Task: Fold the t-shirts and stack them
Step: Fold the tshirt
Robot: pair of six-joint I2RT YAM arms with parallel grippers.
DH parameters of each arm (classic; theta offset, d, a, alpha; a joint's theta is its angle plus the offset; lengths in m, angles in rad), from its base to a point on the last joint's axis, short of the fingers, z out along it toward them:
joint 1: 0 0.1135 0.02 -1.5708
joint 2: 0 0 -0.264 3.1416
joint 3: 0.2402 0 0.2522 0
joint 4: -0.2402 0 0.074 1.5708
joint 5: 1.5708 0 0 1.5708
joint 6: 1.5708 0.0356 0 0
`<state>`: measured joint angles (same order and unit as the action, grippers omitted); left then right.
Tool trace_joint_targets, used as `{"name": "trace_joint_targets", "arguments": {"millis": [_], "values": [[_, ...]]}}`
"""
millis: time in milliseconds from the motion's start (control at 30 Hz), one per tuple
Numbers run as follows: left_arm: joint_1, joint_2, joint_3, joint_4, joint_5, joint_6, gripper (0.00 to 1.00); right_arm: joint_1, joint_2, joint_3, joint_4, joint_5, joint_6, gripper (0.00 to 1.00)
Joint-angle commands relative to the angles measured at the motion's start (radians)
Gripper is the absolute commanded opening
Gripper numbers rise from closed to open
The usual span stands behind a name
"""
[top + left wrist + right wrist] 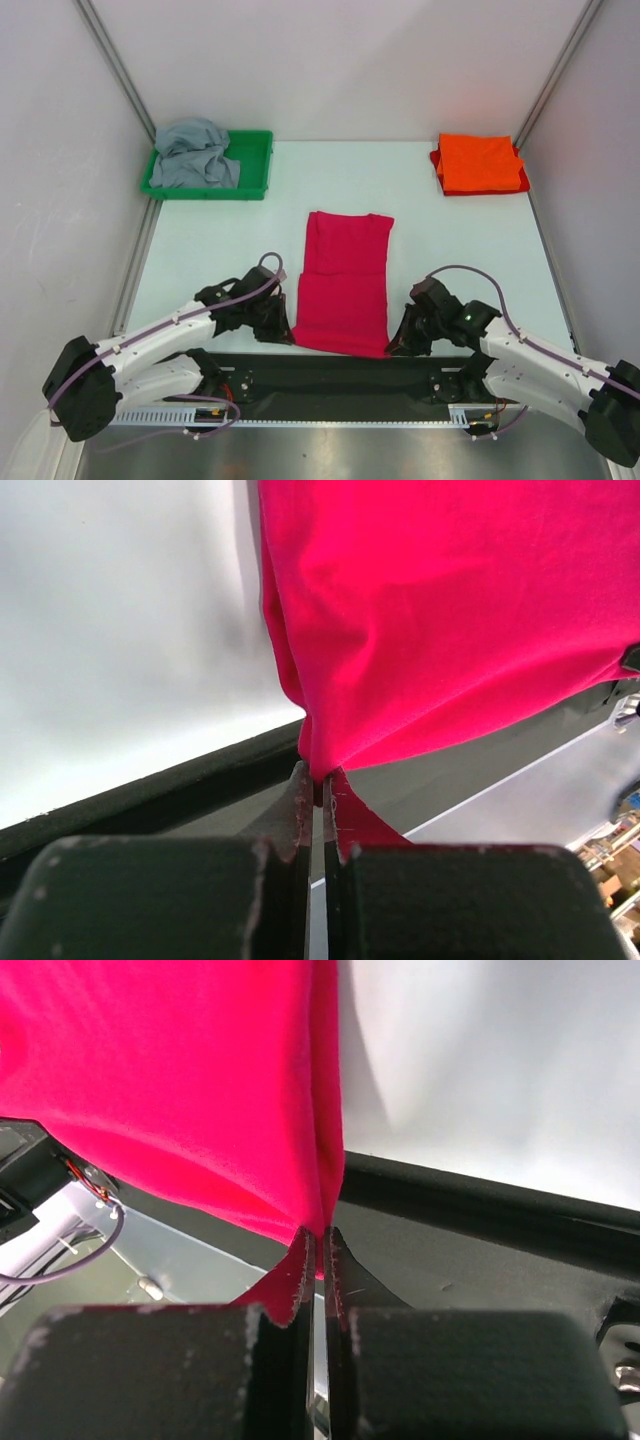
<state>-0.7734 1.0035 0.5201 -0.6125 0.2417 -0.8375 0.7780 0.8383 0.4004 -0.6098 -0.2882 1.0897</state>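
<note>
Tabletop (230,250) of pale, smooth board fills the floor of a booth closed in by plain white walls (330,60), seen from above. A crimson-pink cloth t-shirt (345,285), folded into a long narrow band, lies in the middle, its near hem over the black strip (340,375) along the table's near edge. Far off to the left of that shirt and beyond it sits a shallow green plastic tray (255,165) holding a crumpled grey cloth t-shirt (195,160), which spills over the tray's left end. Far to the right of the crimson shirt and beyond it, a bright orange cloth t-shirt (478,163) lies folded square on the table. The left gripper (283,333) is at the crimson shirt's near left corner, the right gripper (398,343) at its near right corner.

From the left wrist, the left gripper (318,790) has its jaws pressed together on a pinch of the crimson shirt (450,610), which hangs taut above.

From the right wrist, the right gripper (318,1250) is likewise clamped on the crimson shirt (180,1080).
</note>
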Motion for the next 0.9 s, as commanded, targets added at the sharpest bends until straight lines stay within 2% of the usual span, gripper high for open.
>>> {"name": "trace_joint_targets", "arguments": {"millis": [0, 167, 300, 600, 867], "values": [[0.0, 0.0, 0.047, -0.067, -0.076, 0.051, 0.0, 0.003, 0.016, 0.061, -0.093, 0.055, -0.027, 0.0], [0.002, 0.006, 0.122, -0.118, -0.12, 0.089, 0.0, -0.043, 0.048, 0.193, -0.148, 0.066, -0.086, 0.0], [0.009, 0.053, 0.259, -0.167, -0.162, 0.158, 0.0, -0.126, 0.113, 0.32, -0.221, 0.049, -0.177, 0.0], [0.153, 0.217, 0.475, -0.174, -0.166, 0.296, 0.0, -0.333, 0.321, 0.575, -0.258, -0.006, -0.402, 0.0], [0.232, 0.404, 0.679, -0.142, -0.144, 0.386, 0.0, -0.431, 0.545, 0.77, -0.242, -0.028, -0.505, 0.0]]}}
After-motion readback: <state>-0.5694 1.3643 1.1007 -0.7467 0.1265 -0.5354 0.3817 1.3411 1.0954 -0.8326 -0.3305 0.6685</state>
